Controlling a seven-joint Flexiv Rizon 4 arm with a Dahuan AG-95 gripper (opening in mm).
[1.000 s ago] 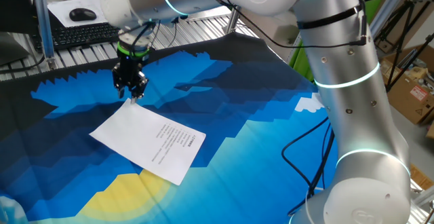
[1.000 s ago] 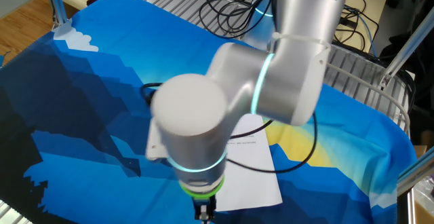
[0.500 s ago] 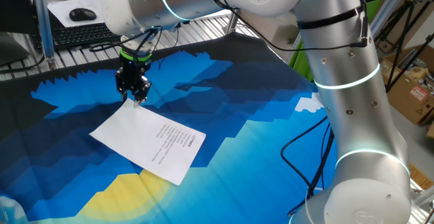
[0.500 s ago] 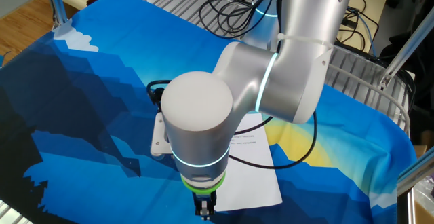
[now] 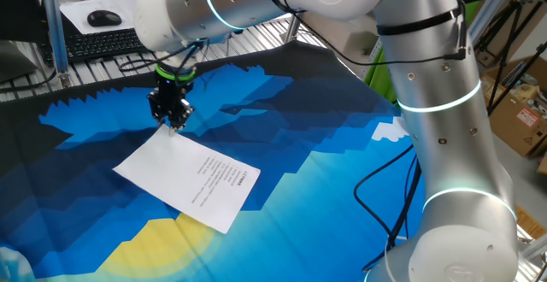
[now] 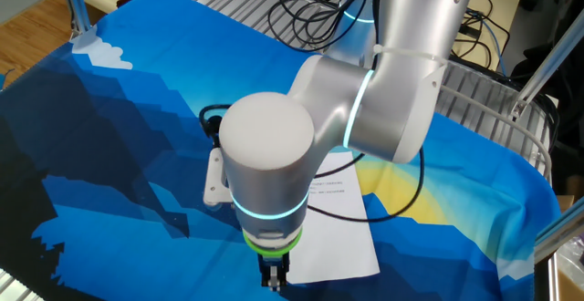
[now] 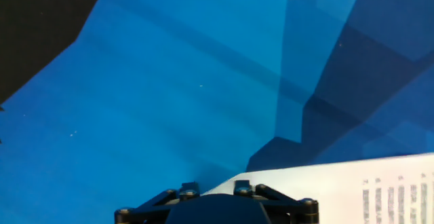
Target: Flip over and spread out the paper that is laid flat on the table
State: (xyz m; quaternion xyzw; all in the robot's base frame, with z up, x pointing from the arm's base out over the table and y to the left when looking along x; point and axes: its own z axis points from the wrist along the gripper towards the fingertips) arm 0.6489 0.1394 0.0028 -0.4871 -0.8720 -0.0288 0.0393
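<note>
Here the paper [image 5: 188, 178] lies flat, print up, on the counter [image 5: 325, 145]; the fingers [image 5: 173, 125] sit at its far corner, seemingly pinched together, though that's unclear.

Both fixed views were evenly and brightly lit from overhead and stayed sharp. The glossy silver robot arm [image 5: 436, 102] carried soft white glare, and its lit cyan rings glowed. The arm threw a soft dark shadow on the blue patterned cloth surface [image 6: 109, 137]. In the hand view the black gripper [image 7: 215, 207] at the bottom edge was blurred, the white printed sheet [image 7: 339, 190] was slightly soft, and the top left corner fell to black.
</note>
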